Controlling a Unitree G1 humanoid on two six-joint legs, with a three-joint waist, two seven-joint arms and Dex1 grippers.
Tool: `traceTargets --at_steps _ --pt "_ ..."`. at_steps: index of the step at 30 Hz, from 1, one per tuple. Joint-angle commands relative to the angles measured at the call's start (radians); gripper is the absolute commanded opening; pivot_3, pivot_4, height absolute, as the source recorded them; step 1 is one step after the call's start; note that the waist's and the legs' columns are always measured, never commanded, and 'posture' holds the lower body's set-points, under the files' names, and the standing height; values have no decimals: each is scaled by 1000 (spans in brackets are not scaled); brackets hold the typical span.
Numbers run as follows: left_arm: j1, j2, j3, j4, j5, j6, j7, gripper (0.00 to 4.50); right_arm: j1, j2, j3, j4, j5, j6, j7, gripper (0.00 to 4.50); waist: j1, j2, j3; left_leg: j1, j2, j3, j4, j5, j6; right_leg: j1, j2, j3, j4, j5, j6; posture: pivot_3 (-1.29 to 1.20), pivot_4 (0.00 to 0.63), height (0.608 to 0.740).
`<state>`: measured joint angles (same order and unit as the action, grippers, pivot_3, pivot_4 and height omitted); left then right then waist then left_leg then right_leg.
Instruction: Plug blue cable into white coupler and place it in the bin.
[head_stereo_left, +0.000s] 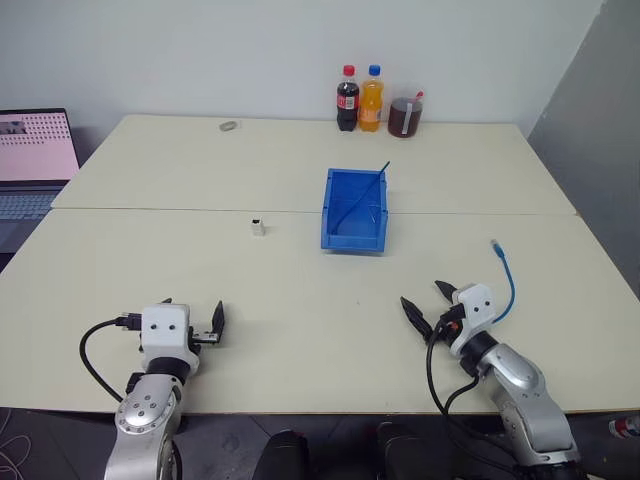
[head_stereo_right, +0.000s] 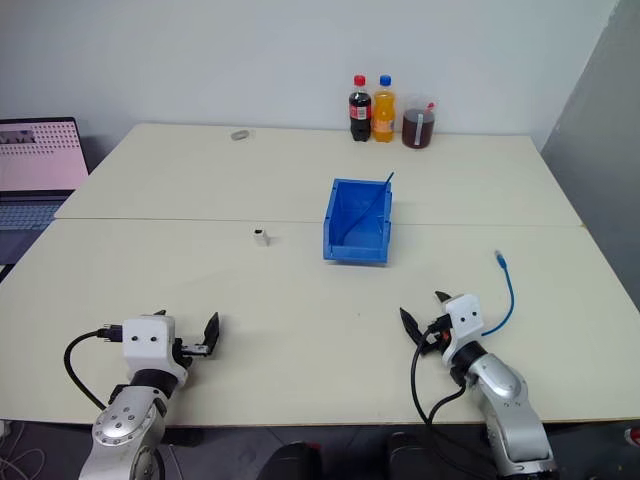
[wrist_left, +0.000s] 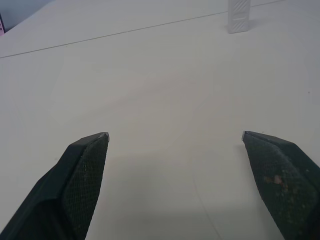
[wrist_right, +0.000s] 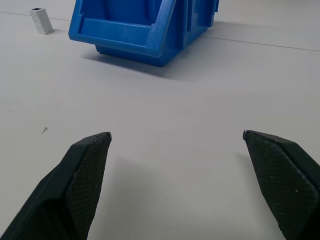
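Note:
The blue bin (head_stereo_left: 355, 212) stands on the middle of the table, its low lip facing me, and it also fills the far part of the right wrist view (wrist_right: 145, 25). Left of it stands the tiny white coupler (head_stereo_left: 258, 227), upright, also visible as a small block (wrist_left: 238, 15) (wrist_right: 41, 20). The light-blue cable (head_stereo_left: 507, 282) lies curved at the right, its plug end pointing away, just beyond my right gripper (head_stereo_left: 428, 303). That gripper is open and empty, aimed toward the bin. My left gripper (head_stereo_left: 193, 311) is open and empty near the front left edge, well short of the coupler.
A thin dark blue strand (head_stereo_left: 383, 172) sticks out of the bin's back corner. Two bottles (head_stereo_left: 359, 99) and a cup of dark drink (head_stereo_left: 405, 116) stand at the back edge. A laptop (head_stereo_left: 35, 160) sits off the left side. A small grey ring (head_stereo_left: 229, 126) lies back left.

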<state>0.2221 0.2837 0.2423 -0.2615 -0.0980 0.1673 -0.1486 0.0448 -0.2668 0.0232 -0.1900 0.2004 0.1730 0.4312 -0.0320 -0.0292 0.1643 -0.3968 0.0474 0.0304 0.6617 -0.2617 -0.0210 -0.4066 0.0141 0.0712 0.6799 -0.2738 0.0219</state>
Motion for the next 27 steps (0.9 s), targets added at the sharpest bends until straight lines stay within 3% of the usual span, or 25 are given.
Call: traceTargets --at_steps 1,19,23,27 --pt "2 1 4 -27 -11 -16 -18 4500 -19 -7 -15 -12 0 -16 0 4478 0 0 0 0 0 0 0 0 0 0 0 0 0 0 0 0 150 740" --pt "-12 19 6 6 22 -7 -24 4500 -6 -16 -10 -25 -9 -26 2 4478 0 0 0 0 0 0 0 0 0 0 0 0 0 0 0 0 150 740" --pt "16 24 12 -26 -109 -48 -162 4500 1 -17 -6 -29 -16 -33 3 4478 0 0 0 0 0 0 0 0 0 0 0 0 0 0 0 0 150 740" --pt "41 69 -25 -25 -97 -72 -245 4500 2 -9 -7 -24 -32 -33 -14 4478 -1 0 0 0 0 0 0 0 0 0 0 0 0 0 0 0 150 740"
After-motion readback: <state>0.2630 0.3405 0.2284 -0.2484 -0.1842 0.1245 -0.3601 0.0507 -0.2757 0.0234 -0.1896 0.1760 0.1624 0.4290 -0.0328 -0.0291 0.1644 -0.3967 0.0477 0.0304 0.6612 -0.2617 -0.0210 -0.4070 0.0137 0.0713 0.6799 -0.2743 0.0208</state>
